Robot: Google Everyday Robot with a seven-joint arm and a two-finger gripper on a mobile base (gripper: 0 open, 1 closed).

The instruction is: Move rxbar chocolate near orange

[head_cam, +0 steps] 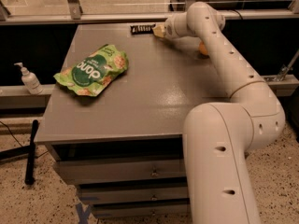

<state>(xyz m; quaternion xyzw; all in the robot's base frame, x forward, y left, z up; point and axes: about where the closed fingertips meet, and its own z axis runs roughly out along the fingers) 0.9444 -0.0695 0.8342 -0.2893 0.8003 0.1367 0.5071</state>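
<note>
The gripper [158, 31] sits at the bench's [140, 111] far edge, just beside the bar [141, 29]; the orange [203, 49] peeks from behind the arm [225, 57]; a green bag [92, 70] lies left.

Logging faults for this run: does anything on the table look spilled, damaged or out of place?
Nothing stands out. The bar lies flat at the table's far edge beside the gripper, the green bag shows no spill, and the orange is mostly hidden behind the arm.
</note>
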